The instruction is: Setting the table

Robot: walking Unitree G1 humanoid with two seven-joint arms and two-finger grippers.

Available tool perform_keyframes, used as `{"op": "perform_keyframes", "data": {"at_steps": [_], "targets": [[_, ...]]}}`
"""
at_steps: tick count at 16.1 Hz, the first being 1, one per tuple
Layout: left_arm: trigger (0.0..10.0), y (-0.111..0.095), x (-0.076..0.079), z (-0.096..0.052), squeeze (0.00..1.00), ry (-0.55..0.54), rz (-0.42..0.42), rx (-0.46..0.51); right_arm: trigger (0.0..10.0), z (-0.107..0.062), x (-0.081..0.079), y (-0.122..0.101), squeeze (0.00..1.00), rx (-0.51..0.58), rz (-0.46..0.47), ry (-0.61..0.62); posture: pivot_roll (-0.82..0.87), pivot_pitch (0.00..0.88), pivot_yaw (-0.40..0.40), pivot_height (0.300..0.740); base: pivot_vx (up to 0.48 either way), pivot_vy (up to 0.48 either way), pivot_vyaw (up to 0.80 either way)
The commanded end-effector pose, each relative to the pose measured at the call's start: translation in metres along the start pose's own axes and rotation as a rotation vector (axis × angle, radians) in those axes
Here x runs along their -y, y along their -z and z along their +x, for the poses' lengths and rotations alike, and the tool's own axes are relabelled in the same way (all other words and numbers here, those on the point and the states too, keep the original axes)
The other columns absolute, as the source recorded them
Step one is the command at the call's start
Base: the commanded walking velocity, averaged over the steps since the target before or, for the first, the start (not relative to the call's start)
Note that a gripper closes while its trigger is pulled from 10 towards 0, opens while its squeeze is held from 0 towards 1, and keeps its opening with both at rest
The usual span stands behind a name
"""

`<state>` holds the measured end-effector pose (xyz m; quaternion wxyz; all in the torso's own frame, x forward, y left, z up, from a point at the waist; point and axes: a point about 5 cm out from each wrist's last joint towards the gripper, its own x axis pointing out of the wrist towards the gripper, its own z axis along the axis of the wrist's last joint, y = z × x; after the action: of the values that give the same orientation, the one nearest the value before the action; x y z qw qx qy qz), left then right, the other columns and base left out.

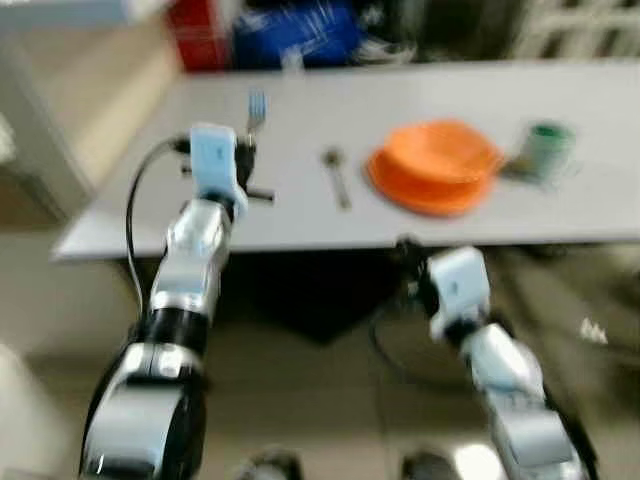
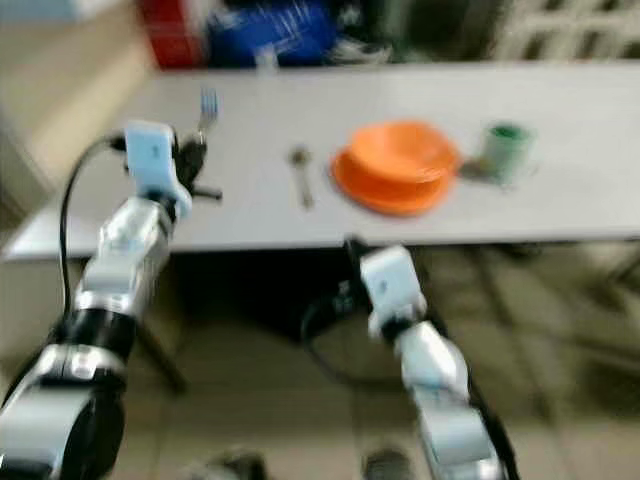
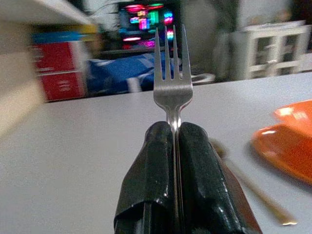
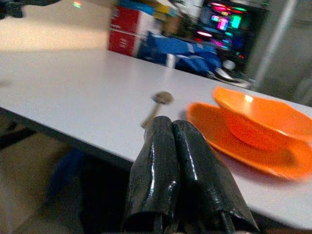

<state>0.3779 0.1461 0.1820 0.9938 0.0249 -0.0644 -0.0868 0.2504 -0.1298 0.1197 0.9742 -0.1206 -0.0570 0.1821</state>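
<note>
Fork step in hand. My left gripper (image 3: pixel 174 146) has its fingers clamped on the fork (image 3: pixel 171 73) by the handle, tines pointing away from me, held up over the left part of the bench (image 1: pixel 300 215). Already down: spoon (image 1: pixel 337 176), just left of the orange plate (image 1: pixel 430 190) with the bowl (image 1: pixel 440 150) on it, and a green cup (image 1: pixel 545 148) to their right. My right gripper (image 4: pixel 178 165) is low at the bench's near edge, fingers pressed together on nothing. Next: carry the fork toward the plate, lower it flat beside the setting clear of the spoon, then release. Head views are blurred, so I'd settle before placing.
</note>
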Motion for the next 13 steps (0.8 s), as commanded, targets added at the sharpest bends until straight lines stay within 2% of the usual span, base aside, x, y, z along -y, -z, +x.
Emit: {"op": "perform_keyframes", "data": {"at_steps": [1, 8, 11, 13], "targets": [[0.0, -0.007, 0.001, 0.004, 1.0, 0.006, 0.013, 0.015, 10.0, 0.002, 0.003, -0.005, 0.0, 0.024, -0.013, 0.006, -0.25, 0.0, 0.093, 0.702, 0.394, 0.274, 0.0], [0.0, -0.013, 0.016, 0.01, 1.0, 0.032, -0.02, 0.014, 10.0, -0.005, 0.001, -0.004, 0.0, 0.019, -0.015, 0.016, -0.26, 0.0, 0.105, 0.702, 0.406, 0.254, 0.0], [0.0, -0.016, 0.027, 0.015, 1.0, 0.059, 0.017, 0.02, 10.0, -0.003, -0.001, -0.003, 0.0, 0.021, -0.014, 0.014, -0.26, 0.002, 0.108, 0.702, 0.451, 0.0, 0.0], [0.0, -0.019, 0.037, 0.018, 1.0, 0.09, 0.017, 0.024, 10.0, -0.003, -0.003, -0.004, 0.0, 0.021, -0.012, 0.014, -0.26, 0.006, 0.113, 0.702, 0.0, 0.0, 0.0]]}}
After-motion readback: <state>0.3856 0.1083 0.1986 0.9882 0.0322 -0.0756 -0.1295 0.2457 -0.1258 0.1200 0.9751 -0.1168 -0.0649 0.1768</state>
